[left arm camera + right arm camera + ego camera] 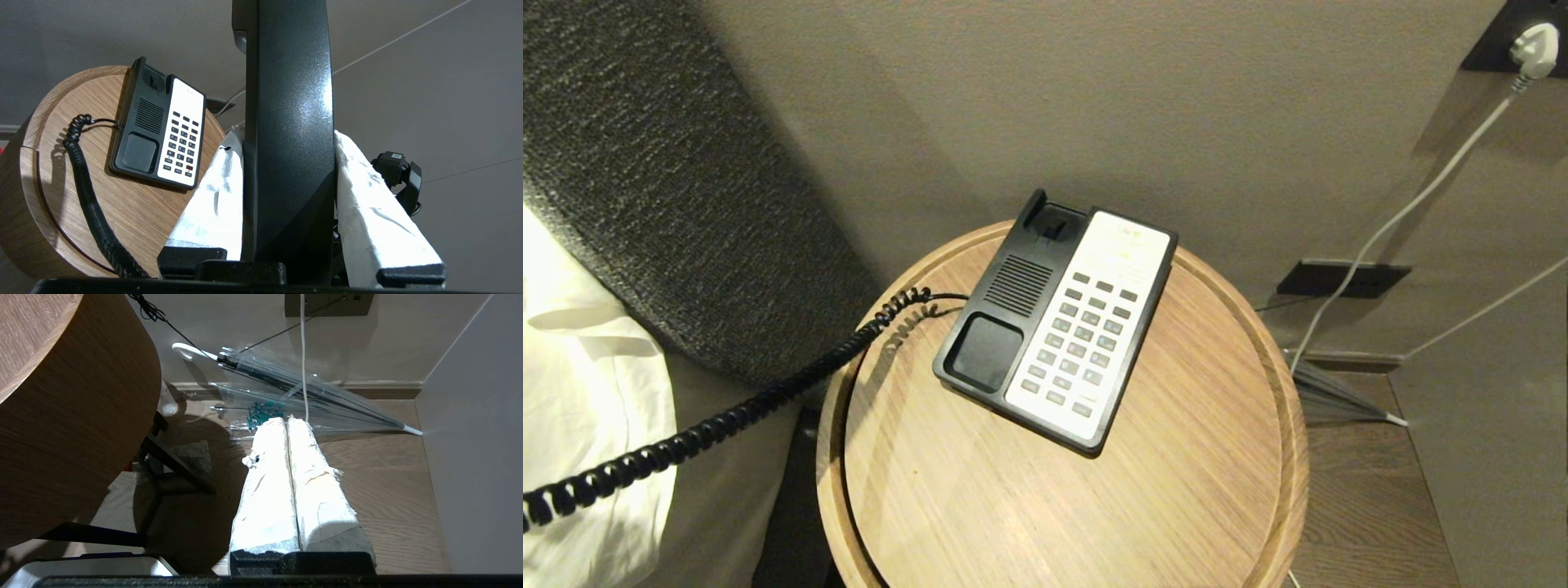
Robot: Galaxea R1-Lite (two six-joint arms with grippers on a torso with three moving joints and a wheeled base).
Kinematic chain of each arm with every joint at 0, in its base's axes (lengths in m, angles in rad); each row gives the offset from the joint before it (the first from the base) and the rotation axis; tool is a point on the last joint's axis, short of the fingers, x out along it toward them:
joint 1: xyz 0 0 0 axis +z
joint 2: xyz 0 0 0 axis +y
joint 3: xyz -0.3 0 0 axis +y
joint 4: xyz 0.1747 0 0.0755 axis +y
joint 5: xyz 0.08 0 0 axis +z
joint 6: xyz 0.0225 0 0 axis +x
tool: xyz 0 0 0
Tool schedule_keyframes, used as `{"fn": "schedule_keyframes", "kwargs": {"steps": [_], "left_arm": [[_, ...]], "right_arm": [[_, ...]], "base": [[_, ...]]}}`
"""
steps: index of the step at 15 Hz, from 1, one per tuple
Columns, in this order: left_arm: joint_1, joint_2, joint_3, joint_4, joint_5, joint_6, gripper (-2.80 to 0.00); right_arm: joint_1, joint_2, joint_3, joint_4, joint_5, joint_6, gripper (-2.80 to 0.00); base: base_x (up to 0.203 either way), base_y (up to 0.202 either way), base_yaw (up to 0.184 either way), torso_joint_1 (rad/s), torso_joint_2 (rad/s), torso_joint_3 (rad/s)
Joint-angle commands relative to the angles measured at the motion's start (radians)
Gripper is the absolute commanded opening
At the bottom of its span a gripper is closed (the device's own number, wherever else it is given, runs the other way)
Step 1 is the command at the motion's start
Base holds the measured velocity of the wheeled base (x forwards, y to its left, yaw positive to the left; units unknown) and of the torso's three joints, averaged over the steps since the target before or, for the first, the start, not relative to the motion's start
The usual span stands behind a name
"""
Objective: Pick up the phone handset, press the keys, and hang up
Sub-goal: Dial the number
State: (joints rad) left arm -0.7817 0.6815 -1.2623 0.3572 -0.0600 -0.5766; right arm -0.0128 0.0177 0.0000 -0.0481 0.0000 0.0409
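The long glossy black plastic phone handset (290, 134) is off its cradle, pinched mid-shaft between the left gripper's (289, 141) white-wrapped fingers (367, 196), left of the round table. Stiff, light, probably slippery; its coiled black cord (711, 425) tugs. The right gripper's (288, 428) fingers are pressed together, empty.

Glossy black phone handset (290, 143)

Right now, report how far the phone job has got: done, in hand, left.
Done: the phone handset is off the phone base; the cradle is empty and the coiled cord runs off the round wooden table.
In hand: the left gripper is shut on the handset, off to the side of the table.
Left: pressing the keys on the keypad and hanging up. The right gripper hangs shut beside the table.
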Motion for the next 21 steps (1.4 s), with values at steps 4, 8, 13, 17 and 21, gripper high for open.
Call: {"fn": "schedule_keyframes", "kwargs": {"steps": [4,8,13,17,21], "left_arm": [[0.001,0.006,0.000,0.002,0.012,-0.003,-2.80],[0.001,-0.002,-0.012,0.002,0.025,-0.001,-2.80],[0.002,0.007,0.019,-0.072,0.071,0.003,-2.80],[0.000,0.029,0.041,-0.118,0.108,0.026,-2.80],[0.001,0.032,0.052,-0.142,0.129,0.046,-2.80]], "right_arm": [[0.000,0.001,-0.080,-0.005,0.007,-0.003,-2.80],[0.000,0.001,-0.471,0.268,0.089,-0.007,-2.80],[-0.003,0.282,-0.731,0.400,0.212,0.011,-2.80],[0.009,0.828,-0.863,0.283,0.314,0.009,-2.80],[0.228,1.222,-1.118,0.236,0.298,0.026,-2.80]], "base": [[0.000,0.000,0.000,0.000,0.00,0.000],[0.000,0.000,0.000,0.000,0.00,0.000],[0.000,0.000,0.000,0.000,0.00,0.000],[0.000,0.000,0.000,0.000,0.00,0.000],[0.000,0.000,0.000,0.000,0.00,0.000]]}}
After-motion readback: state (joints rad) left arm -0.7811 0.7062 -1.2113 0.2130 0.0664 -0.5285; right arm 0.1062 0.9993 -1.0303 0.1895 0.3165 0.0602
